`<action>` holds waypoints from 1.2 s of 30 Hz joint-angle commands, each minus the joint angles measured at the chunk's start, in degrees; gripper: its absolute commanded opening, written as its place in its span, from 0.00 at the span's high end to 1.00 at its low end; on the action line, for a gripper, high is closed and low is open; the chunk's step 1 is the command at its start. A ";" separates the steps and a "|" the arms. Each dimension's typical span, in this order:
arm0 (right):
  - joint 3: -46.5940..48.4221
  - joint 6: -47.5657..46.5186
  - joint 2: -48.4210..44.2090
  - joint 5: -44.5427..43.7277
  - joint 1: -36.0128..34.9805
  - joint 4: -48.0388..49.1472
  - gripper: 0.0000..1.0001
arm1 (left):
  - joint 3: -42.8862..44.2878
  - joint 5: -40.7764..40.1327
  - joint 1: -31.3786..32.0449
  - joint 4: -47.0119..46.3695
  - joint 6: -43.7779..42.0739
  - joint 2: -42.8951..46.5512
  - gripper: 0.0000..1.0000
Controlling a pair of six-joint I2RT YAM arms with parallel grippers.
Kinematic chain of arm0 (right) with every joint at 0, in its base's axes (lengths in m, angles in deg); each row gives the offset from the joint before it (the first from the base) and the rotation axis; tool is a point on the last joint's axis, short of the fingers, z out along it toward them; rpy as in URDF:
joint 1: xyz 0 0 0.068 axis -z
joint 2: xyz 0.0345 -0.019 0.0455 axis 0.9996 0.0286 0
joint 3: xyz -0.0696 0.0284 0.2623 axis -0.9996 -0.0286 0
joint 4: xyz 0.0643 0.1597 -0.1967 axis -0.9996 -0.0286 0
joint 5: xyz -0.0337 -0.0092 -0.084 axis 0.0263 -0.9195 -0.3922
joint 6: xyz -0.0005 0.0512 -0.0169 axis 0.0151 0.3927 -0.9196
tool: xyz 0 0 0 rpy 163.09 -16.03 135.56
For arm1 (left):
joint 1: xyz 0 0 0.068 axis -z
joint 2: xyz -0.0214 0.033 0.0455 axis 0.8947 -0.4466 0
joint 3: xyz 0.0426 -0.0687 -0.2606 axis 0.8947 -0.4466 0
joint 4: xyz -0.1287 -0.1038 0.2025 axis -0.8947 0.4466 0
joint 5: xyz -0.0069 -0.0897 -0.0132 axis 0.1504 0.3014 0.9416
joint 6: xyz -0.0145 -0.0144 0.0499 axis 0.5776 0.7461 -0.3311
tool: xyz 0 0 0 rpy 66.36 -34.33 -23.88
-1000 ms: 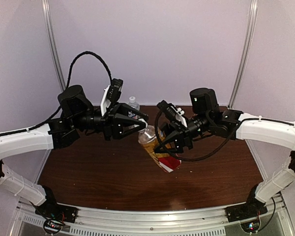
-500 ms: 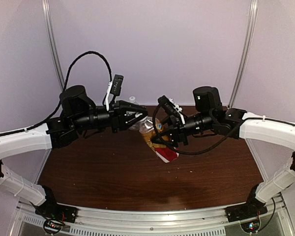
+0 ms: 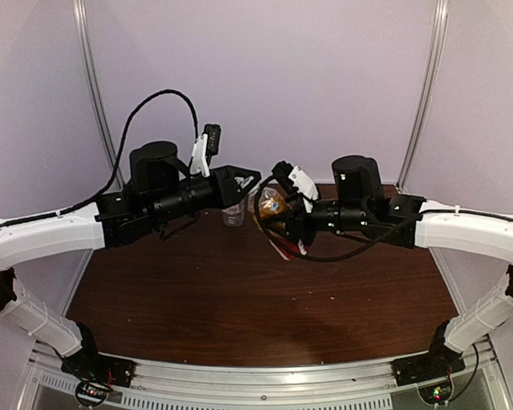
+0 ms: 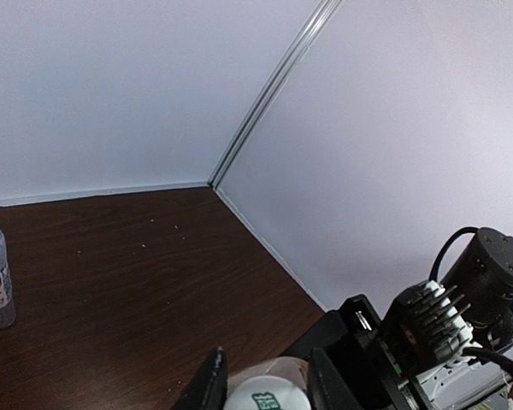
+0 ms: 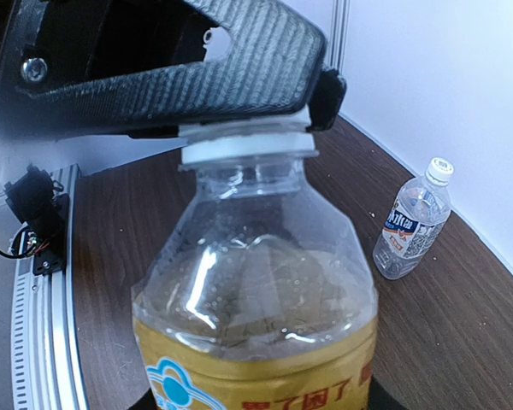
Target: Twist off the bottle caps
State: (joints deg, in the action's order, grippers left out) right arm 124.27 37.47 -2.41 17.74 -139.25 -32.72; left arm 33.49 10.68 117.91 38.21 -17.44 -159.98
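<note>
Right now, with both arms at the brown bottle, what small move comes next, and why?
Probably open the left gripper to release the cap: its fingers flank the cap, which sits on the neck, while the right gripper grips the bottle.

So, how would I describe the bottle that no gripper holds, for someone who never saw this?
Look at the far side of the dark wooden table, near the back wall. A small clear bottle stands upright there alone. Unlike the gripped amber bottle, it has a blue-white label and clear contents.
</note>
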 commanded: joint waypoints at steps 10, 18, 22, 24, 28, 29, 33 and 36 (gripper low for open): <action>-1.26 -0.64 -3.02 9.46 0.78 -0.37 0.50 | -5.84 13.61 -3.69 -9.02 -8.52 6.29 0.35; -1.09 -0.13 -3.29 31.39 1.06 -0.89 0.45 | -7.85 36.05 -7.58 -14.03 -14.61 8.93 0.15; -0.31 1.21 -2.11 37.21 1.06 -0.36 0.45 | -7.31 43.70 -7.60 -16.25 -14.54 7.59 0.14; -0.25 1.81 -1.94 38.81 1.06 0.26 0.45 | -7.20 46.07 -7.61 -17.43 -14.36 6.98 0.14; 0.00 4.06 -1.10 42.69 1.07 2.92 0.45 | -8.11 50.75 -7.59 -23.38 -13.86 5.75 0.14; 0.11 4.32 -0.76 43.65 1.06 3.11 0.45 | -8.25 51.51 -7.59 -24.74 -13.86 5.44 0.14; 0.23 7.17 0.24 47.47 1.09 5.61 0.45 | -8.63 55.78 -7.59 -32.12 -11.94 3.30 0.14; 0.20 8.84 0.72 49.17 1.06 7.29 0.45 | -8.35 57.91 -7.59 -37.23 -8.46 0.98 0.16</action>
State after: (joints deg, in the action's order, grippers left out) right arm 123.33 42.84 -2.43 61.56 -138.45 -30.10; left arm 25.34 62.61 110.50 12.40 -29.75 -156.35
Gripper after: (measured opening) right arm 0.556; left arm 0.856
